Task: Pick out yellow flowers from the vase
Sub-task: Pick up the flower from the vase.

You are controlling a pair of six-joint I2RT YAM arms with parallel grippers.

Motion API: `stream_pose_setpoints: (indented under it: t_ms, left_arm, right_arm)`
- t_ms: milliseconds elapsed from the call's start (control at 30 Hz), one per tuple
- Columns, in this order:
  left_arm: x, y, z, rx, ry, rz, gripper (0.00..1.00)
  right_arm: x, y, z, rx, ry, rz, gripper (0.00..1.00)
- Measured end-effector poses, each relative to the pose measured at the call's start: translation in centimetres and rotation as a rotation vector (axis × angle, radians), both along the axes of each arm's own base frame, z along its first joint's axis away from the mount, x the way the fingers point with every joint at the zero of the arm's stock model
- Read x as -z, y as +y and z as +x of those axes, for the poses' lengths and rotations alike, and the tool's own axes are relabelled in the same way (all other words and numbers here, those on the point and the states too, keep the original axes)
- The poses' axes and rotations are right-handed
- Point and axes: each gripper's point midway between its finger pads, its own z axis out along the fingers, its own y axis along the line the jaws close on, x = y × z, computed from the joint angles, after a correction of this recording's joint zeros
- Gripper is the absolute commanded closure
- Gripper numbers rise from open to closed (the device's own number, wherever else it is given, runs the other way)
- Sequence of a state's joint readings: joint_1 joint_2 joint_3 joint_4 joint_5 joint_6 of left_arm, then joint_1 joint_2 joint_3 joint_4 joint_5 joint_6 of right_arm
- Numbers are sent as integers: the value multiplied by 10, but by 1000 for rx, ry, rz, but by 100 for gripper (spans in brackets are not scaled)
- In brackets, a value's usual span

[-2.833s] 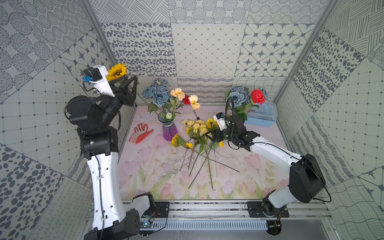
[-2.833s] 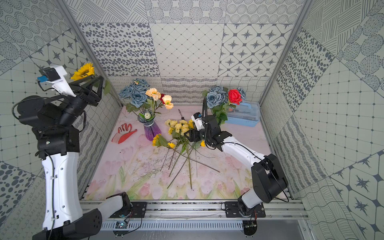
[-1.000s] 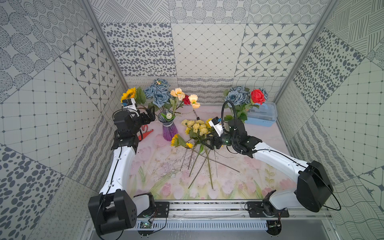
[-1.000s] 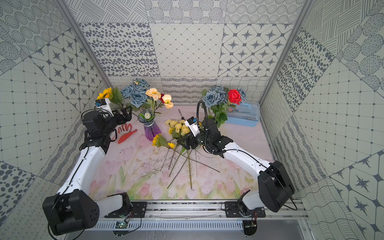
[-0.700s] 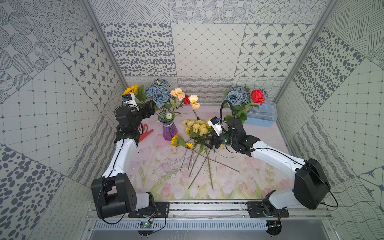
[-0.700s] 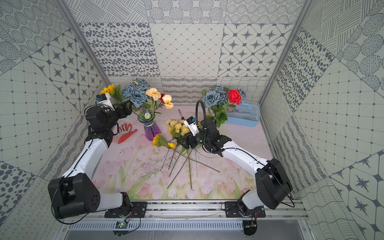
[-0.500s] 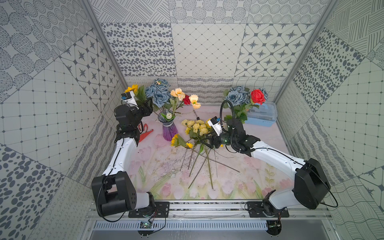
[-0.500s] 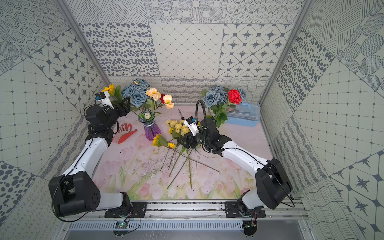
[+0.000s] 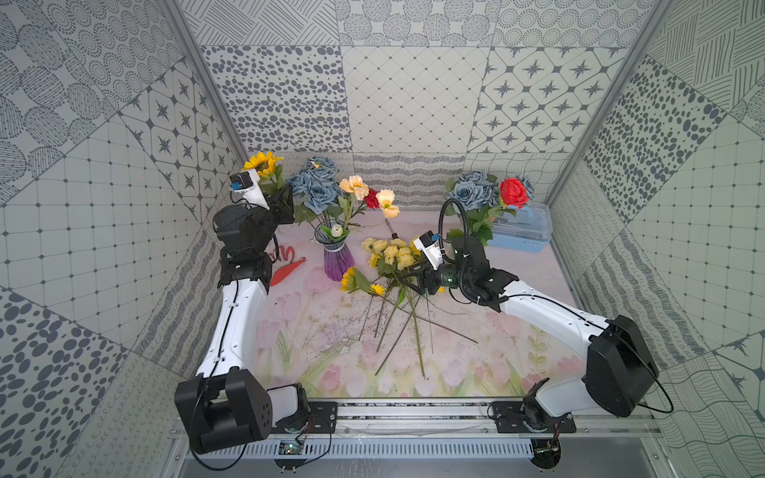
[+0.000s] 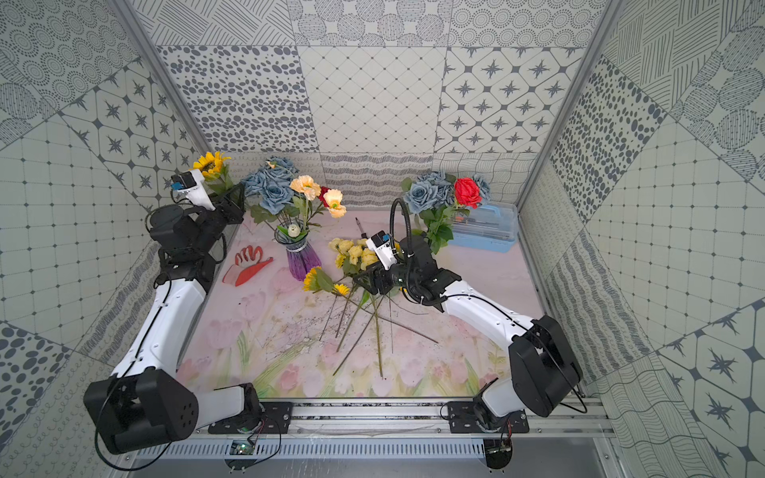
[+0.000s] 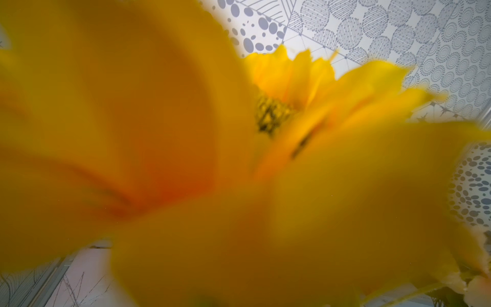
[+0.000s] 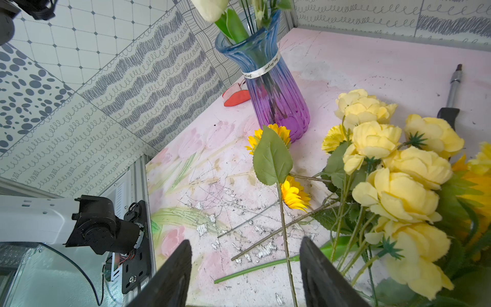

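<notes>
1. Table top [image 9: 517, 360]: shut in by patterned walls at left, back and right, open only along the front rail. Bare at front left between the left arm and the stems, and along the right wall.
2. Left arm [image 9: 236, 323]: up along the left wall, wrist crowded into the back left corner. Left gripper [image 9: 283, 202] just beside the blue roses [image 9: 316, 186]. Jaws not readable in either top view and hidden by petals in the wrist view, so impossible to tell whether apart or together.
3. Right arm [image 9: 550, 318]: low across the table from front right toward the middle. Right gripper [image 12: 244, 240] over the stems, fingers apart, one thin stem running between them, clamped on nothing.
4. Vase [image 9: 338, 260]: upright at back, left of centre, holding the blue roses, peach flowers [image 9: 354, 186] and a white bud [image 9: 336, 231].
5. Heap on the table just right of the vase: pale yellow roses [image 9: 391, 252], small sunflowers [image 9: 350, 279] just beside the vase's foot. Stems [image 9: 414, 331] fanned toward the front edge, ending short of it.
6. Blue box [image 9: 525, 231]: against the back right corner.
7. Sunflower [image 9: 261, 163]: out of the vase, raised in the back left corner above the left wrist, close to the wall, filling the left wrist view [image 11: 279, 111].
8. Red tool [image 9: 287, 269]: flat between left arm and vase.
9. Screwdriver [image 9: 389, 227]: flat behind the roses.
</notes>
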State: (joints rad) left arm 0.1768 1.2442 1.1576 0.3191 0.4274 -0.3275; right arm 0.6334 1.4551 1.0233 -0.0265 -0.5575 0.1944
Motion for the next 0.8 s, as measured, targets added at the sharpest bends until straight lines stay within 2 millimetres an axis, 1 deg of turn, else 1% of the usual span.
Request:
stream_pose_setpoints:
  t_ms: [67,167,233,333,400,467,533,600,733,800]
  left_arm:
    - [-20,-3,-10,6,-19,14,71]
    - [-62,-8,-33,9,-73,46,72]
    - [-93,-13,-56,12,-120,70,72]
    - [-133,-22,-92,24,-185,97,71]
    - [-157,-29,-116,39,-224,111,69]
    - [-174,-35,-137,54,-247,113,69]
    - [-185,-43,-154,89,-247,101,69]
    - [-187,-50,-167,128,-235,83,69]
    - [-176,-63,-182,206,-163,26,69]
    - [-170,-67,-187,239,-126,-2,69]
  right_arm:
    - [-6,0,-1,-5,-13,6,34]
    - [-20,2,-1,-22,-40,23,34]
    - [-32,5,-1,-37,-61,43,34]
    - [-48,9,-3,-67,-86,79,33]
    - [-58,12,-6,-91,-94,106,33]
    - [-68,16,-10,-114,-99,130,33]
    - [-80,25,-20,-154,-113,152,31]
    - [-91,36,-34,-199,-134,167,30]
    - [-113,57,-69,-297,-187,201,29]
    - [-127,64,-80,-328,-212,224,29]
